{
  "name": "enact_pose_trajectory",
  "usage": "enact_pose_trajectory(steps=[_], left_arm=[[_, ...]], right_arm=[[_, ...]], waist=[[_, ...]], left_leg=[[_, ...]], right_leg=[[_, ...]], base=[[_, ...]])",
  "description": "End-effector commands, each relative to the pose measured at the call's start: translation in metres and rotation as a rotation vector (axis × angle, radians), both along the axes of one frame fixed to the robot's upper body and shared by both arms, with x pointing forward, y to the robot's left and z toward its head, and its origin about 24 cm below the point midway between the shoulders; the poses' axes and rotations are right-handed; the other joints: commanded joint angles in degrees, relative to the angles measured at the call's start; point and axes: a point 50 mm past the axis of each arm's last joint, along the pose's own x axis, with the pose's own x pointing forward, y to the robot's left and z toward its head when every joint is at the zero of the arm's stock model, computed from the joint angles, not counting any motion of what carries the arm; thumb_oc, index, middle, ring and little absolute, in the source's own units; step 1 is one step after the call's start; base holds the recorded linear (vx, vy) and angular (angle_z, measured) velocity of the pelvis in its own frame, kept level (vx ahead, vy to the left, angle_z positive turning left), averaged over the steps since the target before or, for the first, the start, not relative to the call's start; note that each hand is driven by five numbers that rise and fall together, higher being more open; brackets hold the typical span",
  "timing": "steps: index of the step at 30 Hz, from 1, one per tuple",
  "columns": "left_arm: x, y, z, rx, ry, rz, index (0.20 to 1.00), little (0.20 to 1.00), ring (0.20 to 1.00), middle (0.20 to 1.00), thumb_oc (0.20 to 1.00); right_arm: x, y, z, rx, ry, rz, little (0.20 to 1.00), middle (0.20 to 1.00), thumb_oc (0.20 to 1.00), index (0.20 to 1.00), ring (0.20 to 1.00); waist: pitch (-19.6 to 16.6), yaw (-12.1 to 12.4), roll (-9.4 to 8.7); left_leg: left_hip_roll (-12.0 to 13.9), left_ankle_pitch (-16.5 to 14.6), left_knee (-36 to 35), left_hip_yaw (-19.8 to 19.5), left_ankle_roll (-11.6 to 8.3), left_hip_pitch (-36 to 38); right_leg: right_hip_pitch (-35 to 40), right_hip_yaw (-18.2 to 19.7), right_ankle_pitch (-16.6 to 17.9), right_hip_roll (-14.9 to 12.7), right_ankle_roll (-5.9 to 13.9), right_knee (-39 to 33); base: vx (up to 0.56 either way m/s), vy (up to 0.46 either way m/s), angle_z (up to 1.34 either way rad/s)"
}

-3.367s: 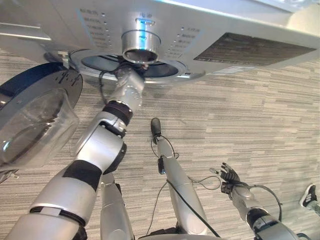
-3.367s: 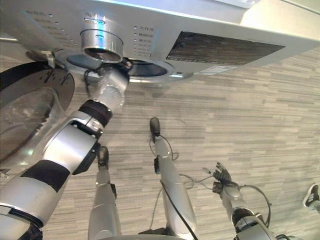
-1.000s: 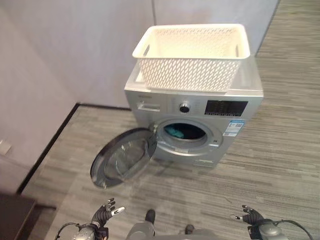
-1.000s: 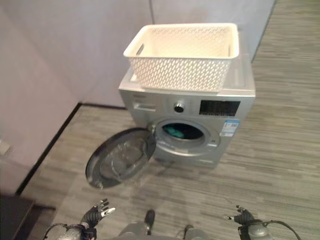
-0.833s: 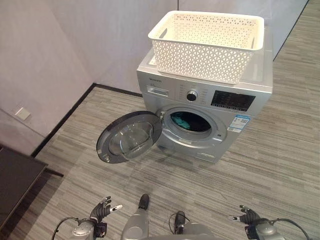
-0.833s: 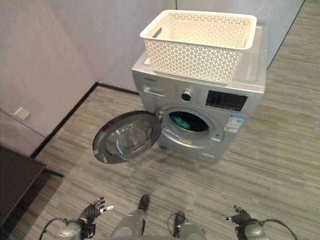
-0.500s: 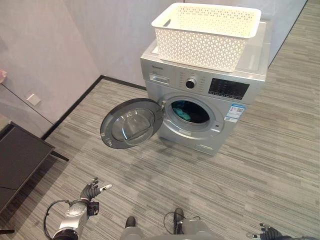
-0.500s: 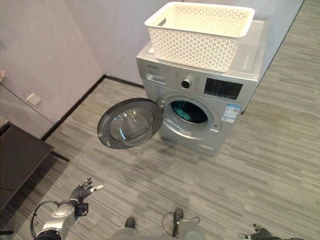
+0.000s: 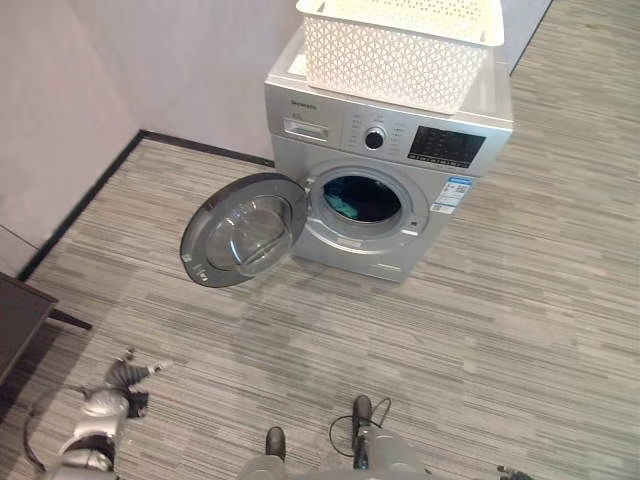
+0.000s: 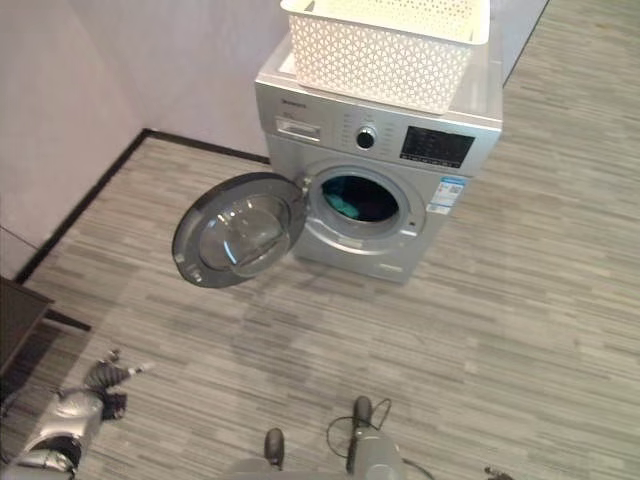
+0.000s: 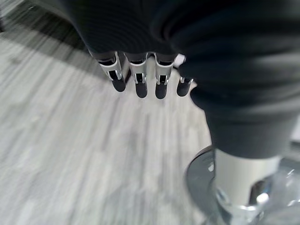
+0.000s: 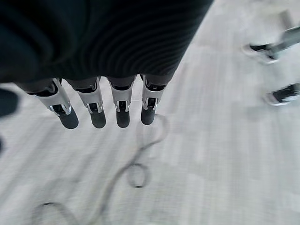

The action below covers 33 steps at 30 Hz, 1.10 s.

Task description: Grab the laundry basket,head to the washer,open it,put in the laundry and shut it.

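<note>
Since 3.4 s ago, when the left arm reached into the drum from very close, the robot stands well back and both arms hang low by its sides; the whole view has also shifted since half a second ago, so the washer (image 9: 385, 150) sits higher and slightly farther left.

Now the left hand (image 9: 128, 373) is low at the left side, above the floor (image 9: 520, 300). Its fingers (image 11: 137, 79) point straight in a row with only a light relaxed bend, so the hand is open, and it holds nothing and touches nothing. Under them is only the striped grey floor.

In the right wrist view the right hand (image 12: 108, 56) is the same: its fingers (image 12: 123, 108) are straight and side by side, open, with nothing between them, hanging above the floor. A person's shoes (image 12: 274, 70) stand farther away on the floor.

The white basket (image 9: 400, 45) rests on top of the washer, well apart from both hands. The round door (image 9: 240, 230) is swung wide open toward the left of the washer. Inside the drum (image 9: 360, 198) lies a teal piece of laundry (image 9: 345, 205). A dark low table (image 9: 20, 315) stands at the far left near the wall.
</note>
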Motion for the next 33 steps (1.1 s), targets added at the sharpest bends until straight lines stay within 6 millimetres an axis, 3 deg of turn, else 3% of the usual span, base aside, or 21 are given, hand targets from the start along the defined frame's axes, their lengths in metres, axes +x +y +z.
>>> enact_pose_trajectory(steps=[1,4,5,6,8,9,10,12,13,14,15,17,18,19,21,22,25,27,30,33], left_arm=[[0.015,0.006,0.019,0.039,-0.121,0.040,1.000,1.000,1.000,1.000,1.000],[0.016,-0.006,0.011,0.010,-0.112,0.023,1.000,1.000,1.000,1.000,1.000],[0.019,-0.018,0.003,-0.019,-0.112,0.011,1.000,1.000,1.000,1.000,1.000],[0.020,-0.032,-0.005,-0.057,-0.111,-0.026,1.000,1.000,1.000,1.000,1.000],[0.018,-0.036,-0.010,-0.067,-0.099,-0.031,1.000,1.000,1.000,1.000,1.000],[0.013,-0.044,-0.018,-0.101,-0.081,-0.041,1.000,1.000,1.000,1.000,1.000],[0.013,-0.044,-0.018,-0.102,-0.081,-0.041,1.000,1.000,1.000,1.000,1.000],[0.018,-0.052,-0.019,-0.131,-0.093,-0.056,1.000,1.000,1.000,1.000,1.000],[0.021,-0.056,-0.018,-0.142,-0.110,-0.055,1.000,1.000,1.000,1.000,1.000],[0.024,-0.061,-0.016,-0.155,-0.134,-0.078,1.000,1.000,1.000,1.000,1.000],[0.024,-0.061,-0.016,-0.156,-0.133,-0.078,1.000,1.000,1.000,1.000,1.000],[0.023,-0.064,-0.016,-0.165,-0.151,-0.087,1.000,1.000,1.000,1.000,1.000],[0.025,-0.062,-0.008,-0.160,-0.189,-0.107,1.000,1.000,1.000,1.000,1.000],[0.024,-0.062,-0.008,-0.160,-0.189,-0.107,1.000,1.000,1.000,1.000,1.000],[0.003,-0.054,-0.020,-0.163,-0.127,-0.078,1.000,1.000,1.000,1.000,1.000],[0.001,-0.046,-0.013,-0.137,-0.158,-0.060,1.000,1.000,1.000,1.000,1.000],[-0.008,-0.038,-0.010,-0.148,-0.186,-0.022,1.000,1.000,1.000,1.000,1.000],[-0.012,-0.028,0.000,-0.113,-0.220,-0.024,1.000,1.000,1.000,1.000,1.000],[-0.017,-0.016,0.007,-0.070,-0.221,-0.007,1.000,1.000,1.000,1.000,1.000],[-0.009,-0.006,0.020,-0.042,-0.248,0.000,1.000,1.000,1.000,1.000,1.000]], right_arm=[[-0.005,0.001,-0.001,-0.011,0.054,0.031,1.000,1.000,1.000,1.000,1.000],[-0.011,0.006,-0.004,0.008,0.082,0.029,1.000,1.000,1.000,1.000,1.000],[-0.009,0.006,-0.004,0.007,0.067,0.008,1.000,1.000,1.000,1.000,1.000],[-0.005,0.002,-0.002,0.001,0.037,-0.019,1.000,1.000,1.000,1.000,1.000],[-0.004,0.000,-0.001,-0.005,0.026,-0.037,1.000,1.000,1.000,1.000,1.000],[-0.006,-0.010,0.004,-0.030,0.015,-0.073,1.000,1.000,1.000,1.000,1.000],[-0.006,-0.011,0.004,-0.030,0.015,-0.073,1.000,1.000,1.000,1.000,1.000],[-0.007,-0.025,0.011,-0.070,0.004,-0.100,1.000,1.000,1.000,1.000,1.000],[-0.007,-0.031,0.015,-0.092,0.006,-0.108,1.000,1.000,1.000,1.000,1.000],[-0.018,-0.048,0.024,-0.154,0.041,-0.126,1.000,1.000,1.000,1.000,1.000],[-0.019,-0.049,0.025,-0.154,0.042,-0.126,1.000,1.000,1.000,1.000,1.000],[-0.034,-0.060,0.032,-0.190,0.070,-0.175,1.000,1.000,1.000,1.000,1.000],[-0.042,-0.069,0.039,-0.218,0.072,-0.210,1.000,1.000,1.000,1.000,1.000],[-0.042,-0.069,0.039,-0.218,0.072,-0.210,1.000,1.000,1.000,1.000,1.000],[-0.015,-0.057,0.030,-0.168,-0.006,-0.192,1.000,1.000,1.000,1.000,1.000],[-0.012,-0.047,0.024,-0.137,-0.017,-0.195,1.000,1.000,1.000,1.000,1.000],[-0.013,-0.044,0.022,-0.132,-0.017,-0.207,1.000,1.000,1.000,1.000,1.000],[-0.008,-0.032,0.015,-0.098,-0.020,-0.170,1.000,1.000,1.000,1.000,1.000],[0.005,-0.022,0.011,-0.076,-0.039,-0.109,1.000,1.000,1.000,1.000,1.000],[0.012,-0.011,0.006,-0.044,-0.048,-0.070,1.000,1.000,1.000,1.000,1.000]], waist=[[-0.25,-0.52,-0.78],[-0.65,-0.43,-0.30],[-1.12,-0.92,0.47],[-0.96,-1.42,1.19],[-0.82,-1.51,1.27],[0.07,-2.18,1.05],[0.08,-2.35,1.13],[2.57,-2.22,0.89],[3.48,-1.62,0.73],[2.85,-1.78,1.85],[3.02,-1.69,1.76],[2.45,-0.71,2.44],[2.06,-0.36,2.79],[2.10,-0.35,2.76],[0.07,0.54,3.55],[-0.85,1.59,2.51],[-1.45,2.08,1.81],[-1.37,2.87,1.21],[0.02,3.62,0.32],[1.66,3.41,-1.34]], left_leg=[[0.42,2.08,-0.94,-5.47,-2.45,-2.65],[0.42,1.92,-0.94,-5.30,-2.26,-1.91],[0.63,2.03,-0.94,-6.08,-2.13,-1.08],[1.24,2.43,-0.38,-6.94,-1.91,-0.04],[1.23,1.40,2.34,-7.44,-1.81,-0.09],[-0.17,0.73,13.17,-8.78,-2.74,-2.92],[-0.17,0.53,13.58,-8.98,-2.76,-3.17],[-1.67,4.03,25.45,-11.56,-4.36,-9.34],[-2.38,5.87,27.68,-13.25,-4.91,-10.88],[1.65,7.71,18.41,-11.72,-5.21,-12.10],[1.64,7.87,17.85,-11.56,-5.24,-11.48],[5.41,10.04,6.28,-11.91,-4.65,-12.61],[6.87,10.86,0.72,-11.39,-5.03,-12.30],[6.85,10.86,0.67,-11.35,-5.03,-12.18],[6.98,10.13,1.80,-11.93,-4.76,-10.29],[2.60,6.76,8.20,-11.81,-4.17,-12.37],[1.85,4.58,10.07,-9.43,-3.44,-12.17],[2.40,3.51,9.93,-7.05,-2.92,-11.68],[3.56,3.01,8.09,-4.16,-2.67,-10.28],[3.39,2.89,7.95,-3.24,-2.44,-10.66]], right_leg=[[11.87,3.55,3.24,-6.09,6.72,-10.45],[12.48,4.40,2.35,-5.91,6.64,-10.00],[13.09,8.45,0.57,-4.45,6.00,-8.26],[12.52,13.60,-2.27,-1.29,4.70,-5.67],[13.04,13.76,-3.21,-0.61,3.83,-4.73],[14.34,13.45,-4.54,0.28,2.11,-3.96],[14.37,13.26,-4.56,0.31,2.10,-3.96],[16.21,11.85,-4.86,0.73,0.20,-3.44],[16.83,11.72,-5.30,1.19,-0.36,-3.23],[18.29,10.83,-7.06,2.04,-0.08,-4.26],[18.63,10.91,-7.11,1.96,-0.12,-4.33],[19.73,11.15,-7.73,1.62,0.58,-4.35],[20.97,11.02,-8.62,0.19,1.34,-3.72],[21.06,11.03,-8.64,0.16,1.35,-3.73],[22.25,11.10,-9.83,-0.62,2.12,-4.03],[23.19,11.04,-8.82,-4.93,4.08,-4.52],[21.57,11.35,-6.83,-7.12,5.37,-3.89],[18.06,9.01,-3.93,-8.01,5.70,-2.05],[14.79,1.83,0.41,-8.62,6.11,-0.75],[14.29,0.22,2.86,-8.27,6.63,-2.45]], base=[[0.05,0.014,-0.07],[0.07,-0.019,-0.08],[0.16,-0.082,-0.07],[0.20,-0.135,0.06],[0.11,-0.140,0.38],[0.06,-0.118,0.34],[0.04,-0.185,0.26],[-0.07,-0.142,0.52],[0.05,-0.099,0.73],[0.09,-0.054,0.50],[0.21,0.031,0.53],[0.28,0.103,0.52],[0.27,0.104,0.58],[0.27,0.131,0.61],[0.29,0.227,-0.18],[0.29,0.269,-0.81],[0.15,0.218,-0.30],[0.02,0.171,-0.71],[-0.04,0.109,-1.37],[-0.06,0.067,-0.29]])
